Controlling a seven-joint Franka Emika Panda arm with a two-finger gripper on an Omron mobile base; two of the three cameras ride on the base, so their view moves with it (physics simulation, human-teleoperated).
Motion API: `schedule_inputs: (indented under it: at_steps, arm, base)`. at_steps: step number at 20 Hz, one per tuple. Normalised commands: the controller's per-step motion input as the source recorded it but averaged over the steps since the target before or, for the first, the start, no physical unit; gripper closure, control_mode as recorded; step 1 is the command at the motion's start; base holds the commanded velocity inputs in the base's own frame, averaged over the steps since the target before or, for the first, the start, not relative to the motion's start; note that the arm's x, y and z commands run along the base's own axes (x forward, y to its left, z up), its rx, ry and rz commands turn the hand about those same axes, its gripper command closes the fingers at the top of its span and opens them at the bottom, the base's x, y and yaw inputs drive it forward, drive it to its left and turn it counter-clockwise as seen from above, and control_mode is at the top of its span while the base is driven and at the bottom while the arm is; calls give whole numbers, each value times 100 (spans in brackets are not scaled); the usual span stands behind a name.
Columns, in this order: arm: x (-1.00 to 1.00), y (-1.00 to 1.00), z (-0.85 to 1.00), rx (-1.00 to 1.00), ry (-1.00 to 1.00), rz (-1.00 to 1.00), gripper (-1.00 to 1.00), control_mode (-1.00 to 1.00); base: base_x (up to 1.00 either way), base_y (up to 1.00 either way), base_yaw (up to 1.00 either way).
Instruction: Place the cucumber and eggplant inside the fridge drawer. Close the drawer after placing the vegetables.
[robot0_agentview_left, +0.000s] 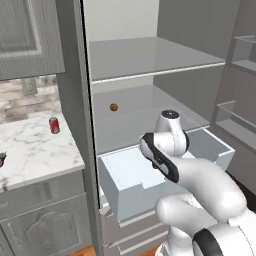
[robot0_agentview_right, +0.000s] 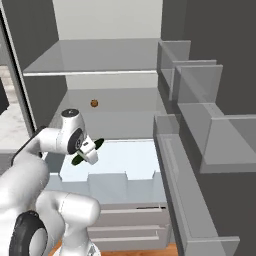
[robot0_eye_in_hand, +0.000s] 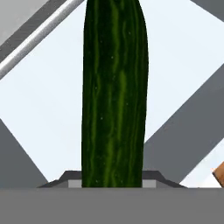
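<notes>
Above the pulled-out fridge drawer, a wide, pale blue-white translucent bin with a flat front panel, the white arm's two-finger end effector is clamped on the cucumber, a slim, dark green cylinder with lighter streaks. Seen from the right base camera, both ends of the cucumber stick out past the end effector, tilted over the left part of the drawer. Left of the drawer, beyond the fridge wall, a white marble tabletop carries a red soda can; the dull greyish-purple eggplant lies at the picture's left edge, well apart from the drawer. Behind the drawer, a small brown round item rests on the fridge shelf.
</notes>
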Motion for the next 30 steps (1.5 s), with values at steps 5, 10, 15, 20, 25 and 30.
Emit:
schedule_inputs:
  at_steps: [5, 10, 15, 20, 25, 30]
  arm:
    - [63, 0, -51, 0, 13, -3, 100, -100]
    - [44, 0, -49, 0, 15, 0, 100, -100]
    - [28, 0, -27, 0, 14, -3, 100, -100]
    - [4, 0, -28, 0, 13, -1, 100, -100]
    - [0, 0, -56, 0, 7, 0, 100, -100]
    - [-8, -4, -40, 1, 4, 0, 100, -100]
  base:
    - [0, 0, 0]
    - [0, 0, 0]
    - [0, 0, 0]
    - [0, 0, 0]
    - [0, 0, 0]
    - [0, 0, 0]
